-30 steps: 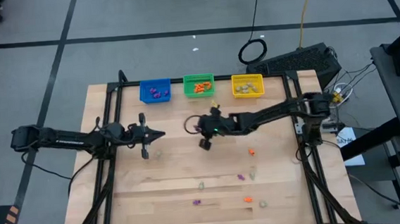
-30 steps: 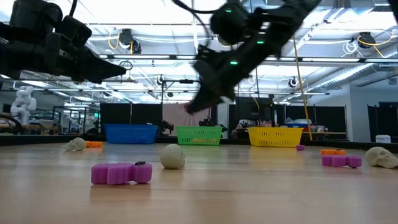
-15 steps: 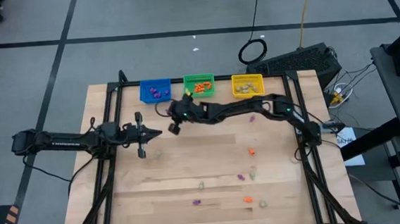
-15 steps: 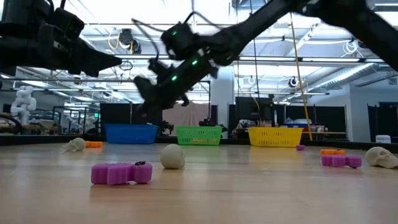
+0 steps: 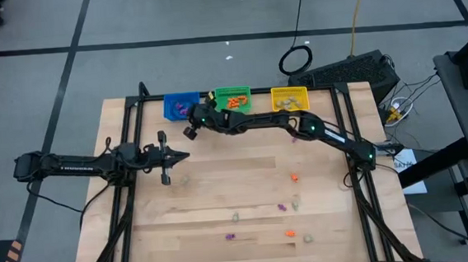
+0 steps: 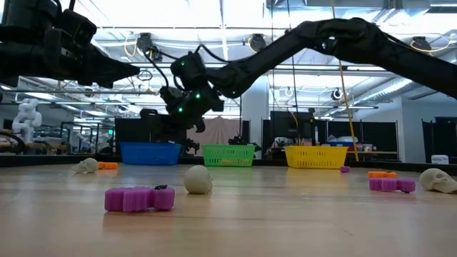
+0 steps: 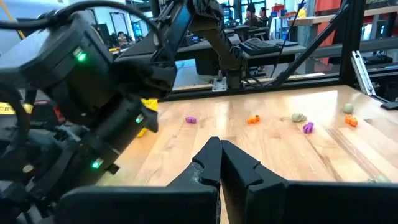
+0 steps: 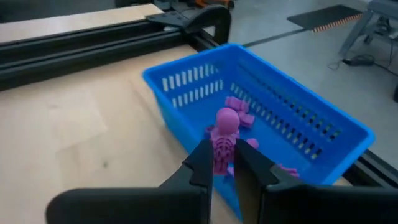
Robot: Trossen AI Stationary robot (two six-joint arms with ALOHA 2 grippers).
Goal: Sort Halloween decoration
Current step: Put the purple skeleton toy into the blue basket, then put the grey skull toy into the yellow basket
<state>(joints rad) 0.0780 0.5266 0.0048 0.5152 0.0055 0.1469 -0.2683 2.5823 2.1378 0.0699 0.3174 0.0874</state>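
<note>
Right wrist view: purple skeleton trinket [image 8: 222,138] pinched over blue bin [image 8: 311,134].
A grip hidden from the high view is disclosed here: the trinket is clamped between the right gripper [image 8: 223,167] fingers, above the bin's near wall, purple pieces lying inside. The left gripper [image 5: 184,157], pressed together, is held above the table's left half.

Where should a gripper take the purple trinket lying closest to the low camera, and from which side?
Probably from straight above. The purple trinket lies flat and long on the table, too low for a sideways approach. Close the fingers across its short width, near the middle.
</note>
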